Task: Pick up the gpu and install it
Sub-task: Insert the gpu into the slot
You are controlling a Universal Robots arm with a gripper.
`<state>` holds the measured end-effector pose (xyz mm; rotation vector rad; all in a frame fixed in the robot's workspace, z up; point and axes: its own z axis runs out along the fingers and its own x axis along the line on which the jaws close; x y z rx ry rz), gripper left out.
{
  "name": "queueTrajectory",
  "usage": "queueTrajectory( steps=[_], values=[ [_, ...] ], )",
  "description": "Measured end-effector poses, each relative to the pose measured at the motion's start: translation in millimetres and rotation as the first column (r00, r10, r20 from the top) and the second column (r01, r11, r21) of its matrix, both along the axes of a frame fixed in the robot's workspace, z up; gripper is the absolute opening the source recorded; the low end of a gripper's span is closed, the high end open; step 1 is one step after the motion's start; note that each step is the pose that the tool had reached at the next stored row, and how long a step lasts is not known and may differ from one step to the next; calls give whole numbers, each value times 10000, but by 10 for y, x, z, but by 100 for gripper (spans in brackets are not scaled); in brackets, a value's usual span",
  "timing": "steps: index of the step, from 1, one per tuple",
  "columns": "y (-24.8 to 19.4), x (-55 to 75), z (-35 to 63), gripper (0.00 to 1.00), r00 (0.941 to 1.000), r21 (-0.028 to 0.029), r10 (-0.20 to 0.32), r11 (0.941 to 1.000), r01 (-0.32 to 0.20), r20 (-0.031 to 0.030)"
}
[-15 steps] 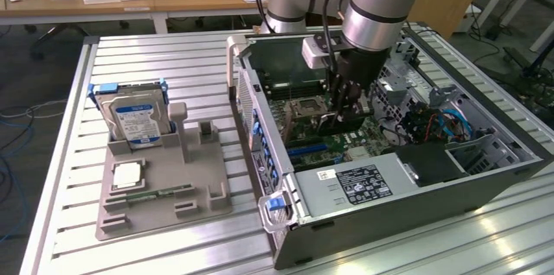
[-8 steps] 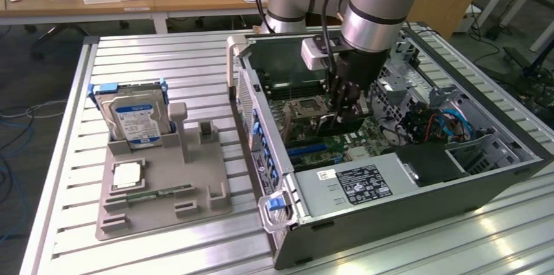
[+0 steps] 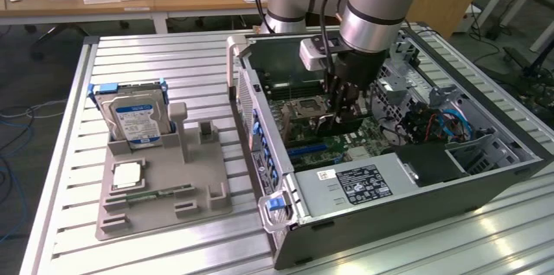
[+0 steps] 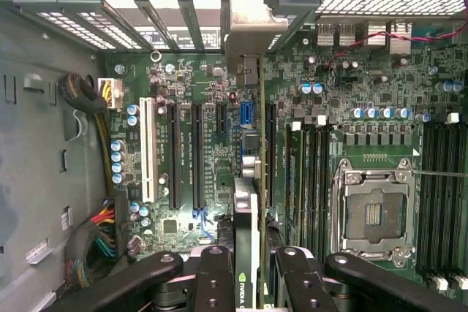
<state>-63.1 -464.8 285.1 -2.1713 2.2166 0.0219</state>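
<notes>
The gripper has its 2 black fingers partly closed and clamped on the gpu. The card stands edge-on between them, its silver bracket at the end away from the fingers. Beneath the card lies the green motherboard, with long black expansion slots to one side and the CPU socket to the other. Whether the card touches a slot cannot be told. The arm reaches down into the open computer case. Farther off, on the exterior view's left, a hard drive stands in a grey holder.
</notes>
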Motion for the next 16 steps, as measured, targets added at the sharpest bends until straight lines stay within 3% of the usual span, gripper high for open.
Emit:
queueTrajectory(
  steps=[16],
  values=[
    [0,-78,-2,27,10000,-1,0,10000,0,0]
  ],
)
